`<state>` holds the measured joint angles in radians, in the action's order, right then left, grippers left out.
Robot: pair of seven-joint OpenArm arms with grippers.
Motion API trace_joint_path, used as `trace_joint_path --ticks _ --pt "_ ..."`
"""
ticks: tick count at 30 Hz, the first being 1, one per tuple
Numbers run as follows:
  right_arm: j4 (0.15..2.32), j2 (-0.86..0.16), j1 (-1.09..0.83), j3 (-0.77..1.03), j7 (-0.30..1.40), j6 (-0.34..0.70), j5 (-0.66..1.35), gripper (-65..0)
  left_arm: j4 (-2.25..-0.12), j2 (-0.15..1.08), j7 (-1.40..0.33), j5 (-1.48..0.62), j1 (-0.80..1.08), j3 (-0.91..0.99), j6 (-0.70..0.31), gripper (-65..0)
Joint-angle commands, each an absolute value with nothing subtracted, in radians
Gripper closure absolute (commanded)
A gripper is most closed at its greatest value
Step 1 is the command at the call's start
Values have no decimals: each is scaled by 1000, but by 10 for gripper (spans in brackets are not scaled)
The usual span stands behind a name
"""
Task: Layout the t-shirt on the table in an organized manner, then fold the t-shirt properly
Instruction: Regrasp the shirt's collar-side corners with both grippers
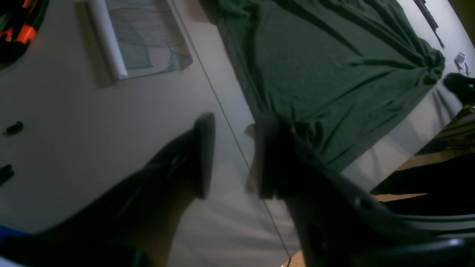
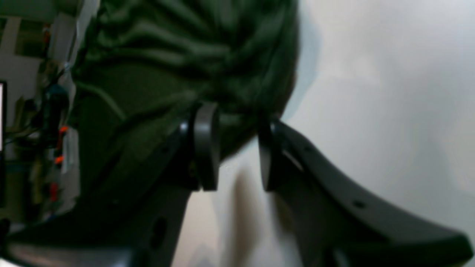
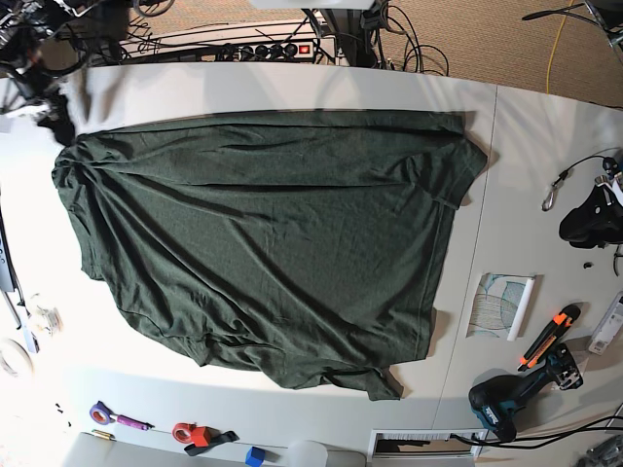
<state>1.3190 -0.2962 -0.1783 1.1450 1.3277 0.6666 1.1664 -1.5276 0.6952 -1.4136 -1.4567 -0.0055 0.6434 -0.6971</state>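
A dark green t-shirt (image 3: 263, 233) lies spread over the white table (image 3: 243, 92), creased, with its left corner (image 3: 66, 161) bunched. In the left wrist view my left gripper (image 1: 233, 155) is open well above the table. Its right finger (image 1: 267, 159) shows in front of a gathered corner of the t-shirt (image 1: 334, 74). My right gripper (image 2: 235, 152) is open at the bunched edge of the t-shirt (image 2: 185, 55), with cloth showing between the fingertips. The left wrist view also catches that gripper as a dark shape (image 1: 460, 87) beside the bunched corner. Both grippers show at the edges of the base view.
A table seam (image 3: 487, 243) runs just right of the shirt. Beyond it lie a rolled paper sheet (image 3: 501, 306), an orange-black cutter (image 3: 547, 336), a drill (image 3: 516, 394) and a carabiner on a cord (image 3: 557, 190). Tape and small clips (image 3: 190, 433) sit near the front edge.
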Motion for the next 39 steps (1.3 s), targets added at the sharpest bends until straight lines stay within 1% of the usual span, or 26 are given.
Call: trace_joint_path --ticks 1,3,6,7,10,14,16,18,19,20,23,24,28,32,35,39 --pt "1351 -321 -177 1164 1311 685 1190 -181 -1542 723 -1396 -1484 -16 651 -698 -207" --pt "1362 -322 -176 1171 1288 691 1159 -195 -1542 723 -1396 -1484 -16 651 -698 -207" --pt "1359 -321 -168 1144 1252 690 1090 -282 -1542 723 -1396 -1484 -16 651 -698 -207" --pt "1359 -321 -165 1130 1238 684 1079 -289 -1542 723 -1396 -1484 -16 651 -698 -207" --pt "1359 -321 -142 1097 1218 656 1040 -289 -1542 723 -1396 -1484 -16 651 -698 -211" --pt "1359 -321 -92 1054 1200 580 952 -289 -1542 723 -1396 -1484 -16 651 -698 -246" --pt "1359 -321 -70 1027 1201 525 902 -288 -1542 723 -1396 -1484 -16 651 -698 -246" --pt "1359 -322 -66 1001 1207 515 889 -287 -1542 723 -1396 -1484 -16 651 -698 -246" --pt "1359 -322 -66 987 1216 515 889 -282 -1542 723 -1396 -1484 -16 651 -698 -246" --pt "1359 -322 -67 976 1234 516 889 -244 -1542 723 -1396 -1484 -15 651 -698 -246" --pt "1360 -322 -67 955 1301 534 891 -32 -1542 723 -1396 -1484 -7 650 -698 -245" --pt "1360 -322 -67 955 1320 544 895 0 -1542 723 -1396 -1484 4 650 -698 -245" --pt "1360 -328 -69 957 1347 548 901 0 -1587 723 -1396 -1484 94 604 -698 -245" --pt "1360 -329 -70 957 1354 558 920 0 -1709 720 -1396 -1484 188 475 -698 -245" --pt "1360 -330 -70 957 1363 567 930 0 -1813 712 -1396 -1484 218 389 -698 -245" --pt "1360 -330 -70 957 1363 569 930 0 -1914 713 -1396 -1261 220 295 -698 -245"
